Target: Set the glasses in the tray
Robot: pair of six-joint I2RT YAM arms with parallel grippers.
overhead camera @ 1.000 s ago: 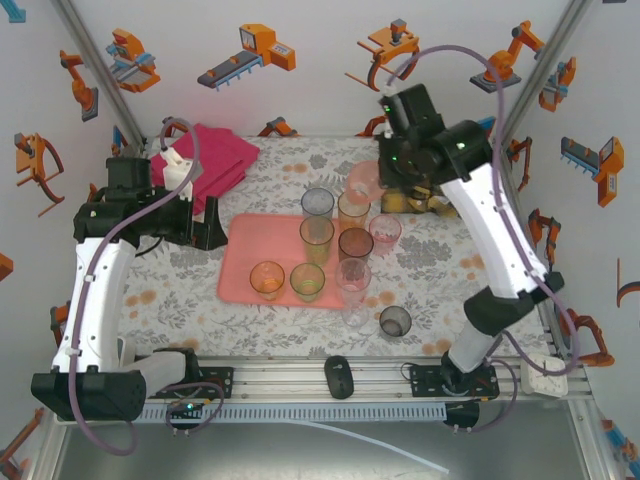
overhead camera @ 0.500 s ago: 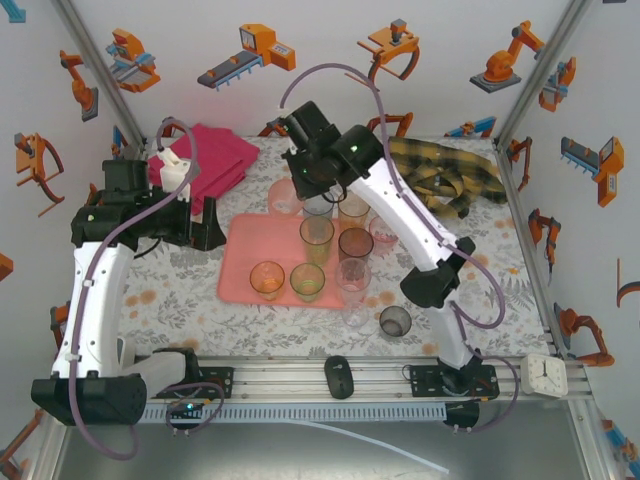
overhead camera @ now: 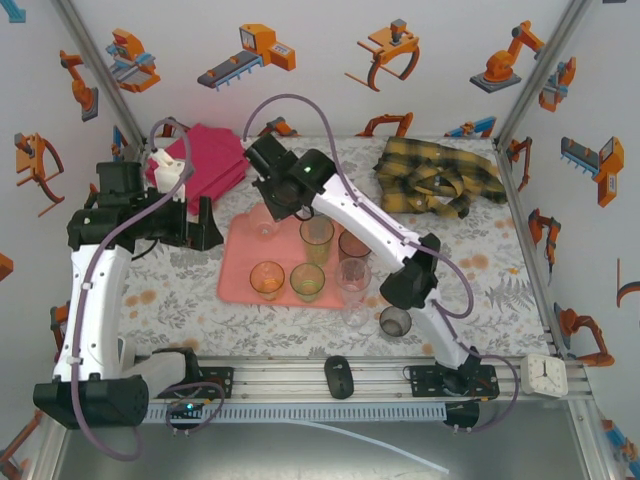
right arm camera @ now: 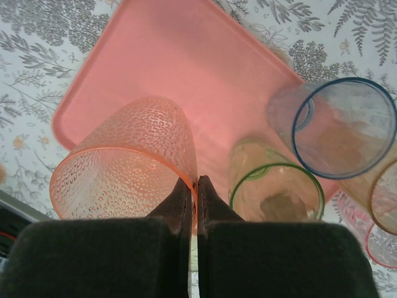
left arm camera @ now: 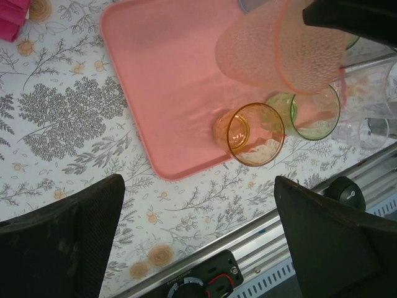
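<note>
The right gripper [right arm camera: 192,186] has swung in from the far right, jaws pinched shut on the rim of a dimpled, transparent pink tumbler [right arm camera: 124,161] that hangs from its tips above the salmon-pink rectangular plastic tray [right arm camera: 186,56]. Lowering and release seem all that remain for this glass. The left gripper [left arm camera: 198,242] hovers wide open, empty.

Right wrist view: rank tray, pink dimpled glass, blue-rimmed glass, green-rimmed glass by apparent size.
1. tray
2. pink dimpled glass, though it sits nearest the camera, so it looks bigger than it is
3. blue-rimmed glass and green-rimmed glass: look alike, not ranked
</note>
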